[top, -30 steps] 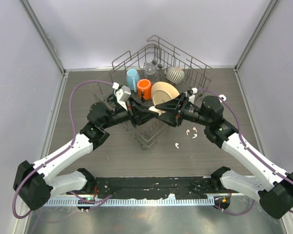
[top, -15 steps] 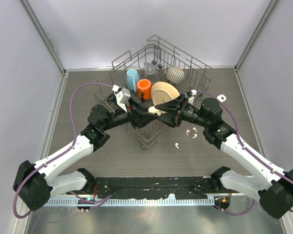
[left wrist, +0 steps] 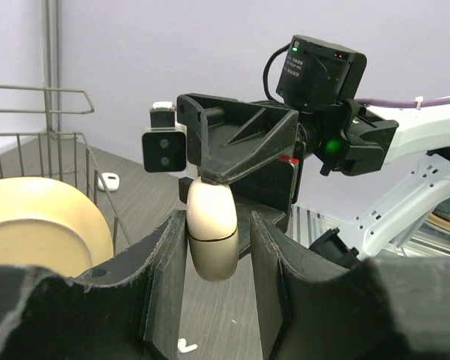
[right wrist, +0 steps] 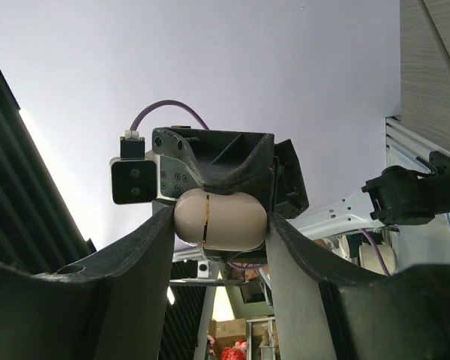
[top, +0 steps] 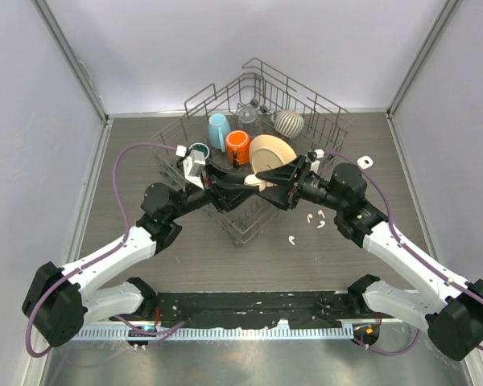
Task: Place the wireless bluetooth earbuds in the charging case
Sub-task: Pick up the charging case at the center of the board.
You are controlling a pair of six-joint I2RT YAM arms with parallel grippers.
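My left jaws stood parted around the charging case, a gap showing on one side. The right jaws gripped that case above the dish rack. Four earbuds lay on the bench just right of the rack, near my right arm.

No legible text, label or number anywhere — nothing readable.

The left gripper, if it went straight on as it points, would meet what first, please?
The left gripper would first meet the charging case, sitting between its fingers and clamped by the right gripper; that gripper's body seems next.
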